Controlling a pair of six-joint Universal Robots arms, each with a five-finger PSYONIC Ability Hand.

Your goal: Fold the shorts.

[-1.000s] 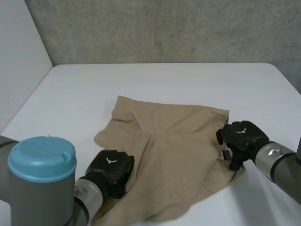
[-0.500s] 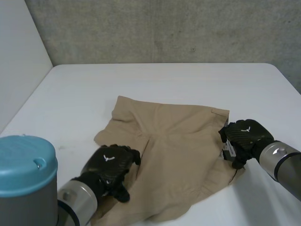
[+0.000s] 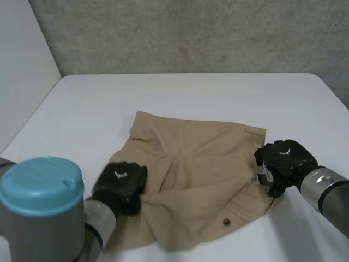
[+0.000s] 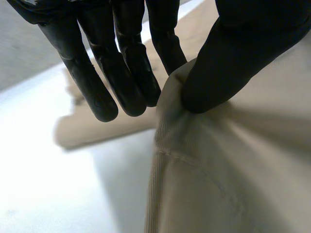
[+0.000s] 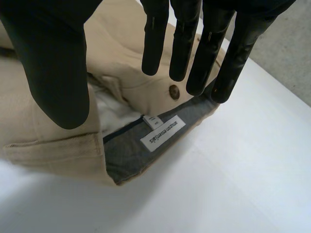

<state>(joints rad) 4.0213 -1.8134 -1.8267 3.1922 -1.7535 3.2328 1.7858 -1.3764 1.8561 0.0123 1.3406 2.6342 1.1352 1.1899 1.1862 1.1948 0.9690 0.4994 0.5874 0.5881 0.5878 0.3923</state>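
White table [image 3: 82, 109] | left hand [image 3: 119, 184], lower left, is pinching shorts [image 3: 202, 164] leg edge | right hand [image 3: 283, 159] is hovering open over waistband [image 5: 127, 159] | best carrying the edge across low and flat.

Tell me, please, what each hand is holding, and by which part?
The left hand pinches the shorts by a fold at their edge, between thumb and fingers. The right hand holds nothing; its straight fingers hover over the waistband.
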